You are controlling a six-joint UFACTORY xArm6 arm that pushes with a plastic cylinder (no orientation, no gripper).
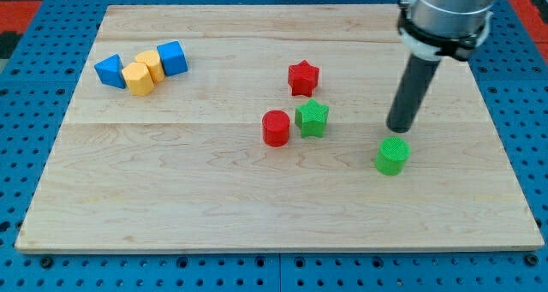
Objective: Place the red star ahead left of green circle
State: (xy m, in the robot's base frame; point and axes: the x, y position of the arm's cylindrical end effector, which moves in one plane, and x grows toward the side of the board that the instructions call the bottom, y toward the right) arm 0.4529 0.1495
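Note:
The red star (302, 77) lies on the wooden board (257, 198) a little above the board's middle. The green circle (392, 156) stands to the lower right of it, well apart. My tip (399, 129) is just above the green circle, close to its top edge, and to the right of the red star. The rod rises from the tip toward the view's top right.
A green star (312, 118) and a red circle (276, 128) sit side by side just below the red star. At the upper left a blue triangle (110, 70), two yellow blocks (138, 79) (151, 63) and a blue block (172, 58) cluster together.

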